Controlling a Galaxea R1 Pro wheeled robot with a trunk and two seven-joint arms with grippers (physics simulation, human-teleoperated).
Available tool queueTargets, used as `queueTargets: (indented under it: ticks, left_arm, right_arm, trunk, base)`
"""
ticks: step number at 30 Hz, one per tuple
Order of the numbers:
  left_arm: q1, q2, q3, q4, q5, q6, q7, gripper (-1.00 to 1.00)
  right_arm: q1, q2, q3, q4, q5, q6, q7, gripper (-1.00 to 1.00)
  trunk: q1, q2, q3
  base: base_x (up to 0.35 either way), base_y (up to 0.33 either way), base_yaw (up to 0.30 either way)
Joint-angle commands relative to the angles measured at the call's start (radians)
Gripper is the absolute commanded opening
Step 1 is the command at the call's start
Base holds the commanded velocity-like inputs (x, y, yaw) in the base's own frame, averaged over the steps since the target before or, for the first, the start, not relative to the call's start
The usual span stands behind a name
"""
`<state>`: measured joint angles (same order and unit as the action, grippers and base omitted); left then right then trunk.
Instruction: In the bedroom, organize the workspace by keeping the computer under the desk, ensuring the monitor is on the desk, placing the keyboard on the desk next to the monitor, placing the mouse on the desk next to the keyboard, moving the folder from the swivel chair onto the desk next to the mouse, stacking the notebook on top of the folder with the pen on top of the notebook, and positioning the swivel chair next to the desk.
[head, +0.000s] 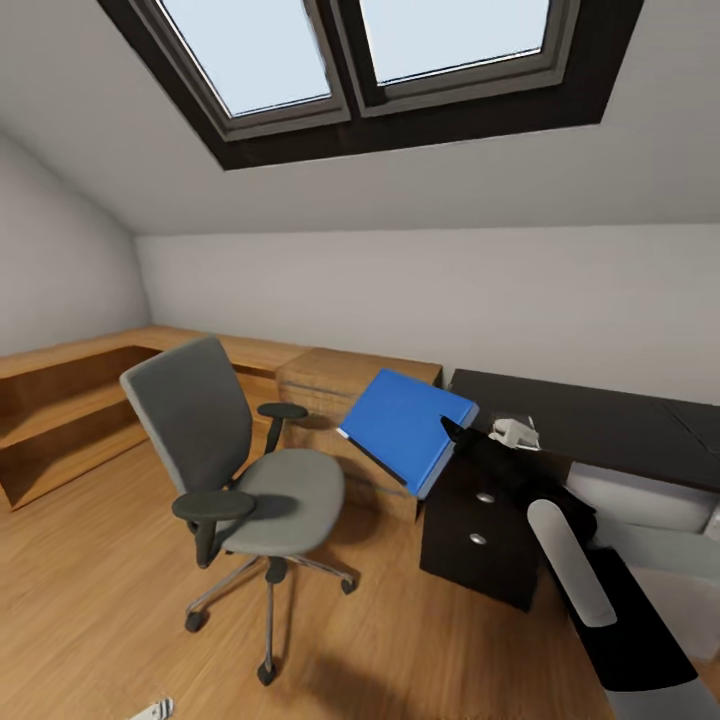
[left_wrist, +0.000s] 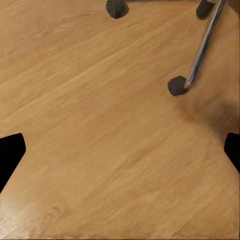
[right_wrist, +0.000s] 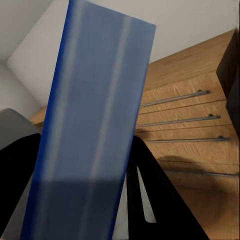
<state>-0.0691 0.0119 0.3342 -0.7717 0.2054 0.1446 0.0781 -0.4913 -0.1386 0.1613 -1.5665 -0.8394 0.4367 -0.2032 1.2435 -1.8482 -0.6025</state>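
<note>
My right claw (head: 458, 437) is clamped on the blue folder (head: 408, 427), holding it up in the air, tilted, btwn the swivel chair (head: 235, 470) and the dark tabletop (head: 590, 420). In the right wrist view the folder (right_wrist: 92, 135) runs up btwn my two black fingers (right_wrist: 160, 200), w/ the wooden drawer unit (right_wrist: 195, 125) and its metal handles behind.

Chair sits on the wood floor (head: 90, 600), seat bare, well apart from the tabletop's left end, its back toward the low wooden shelving (head: 70, 410) along the wall. A small white object (head: 516, 432) is seen against the tabletop near its front edge; can't tell what it is. Dark drawers (head: 480, 520) w/ two round knobs sit under the tabletop.

Left claw (left_wrist: 120, 150): fingertips show only as black bits at the frame edges in the left wrist view, wide apart, nothing btwn them, over bare floor (left_wrist: 100, 125). Chair casters (left_wrist: 176, 85) and a metal leg (left_wrist: 202, 47) are near. Skylight (head: 360, 50) overhead.
</note>
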Motion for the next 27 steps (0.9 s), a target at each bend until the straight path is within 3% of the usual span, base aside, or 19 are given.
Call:
queueTargets:
  ticks: [1,3,8,9,27]
  left_arm:
    - [0.000,0.001,-0.002,0.012,0.009,0.005,0.004,1.00]
    - [0.000,0.004,-0.004,0.079,-0.019,-0.027,0.001,1.00]
    - [0.000,0.006,-0.006,0.257,-0.130,-0.227,-0.001,1.00]
    - [0.000,0.009,-0.006,0.335,-0.184,-0.298,-0.002,1.00]
    - [0.000,0.008,-0.006,0.374,-0.201,-0.316,-0.003,1.00]
  right_arm:
    - [-0.001,-0.001,0.002,-0.001,-0.010,0.001,-0.010,-1.00]
    - [-0.001,-0.001,0.001,-0.001,-0.010,0.002,-0.010,-1.00]
    - [-0.001,-0.001,0.001,-0.001,-0.010,0.001,-0.010,-1.00]
    - [-0.001,-0.001,0.001,-0.001,-0.010,0.001,-0.010,-1.00]
    - [0.001,-0.005,0.001,-0.001,-0.010,0.001,-0.009,-1.00]
  trunk:
    - [-0.004,0.007,0.002]
    - [-0.012,0.021,0.008]
    - [-0.031,0.056,0.024]
    - [-0.035,0.063,0.027]
    - [-0.104,0.189,0.092]
  base:
    - [-0.025,-0.005,-0.294]
    - [-0.016,-0.003,-0.294]
    - [-0.005,-0.001,-0.294]
    - [0.000,0.000,-0.292]
    - [0.000,0.000,-0.282]
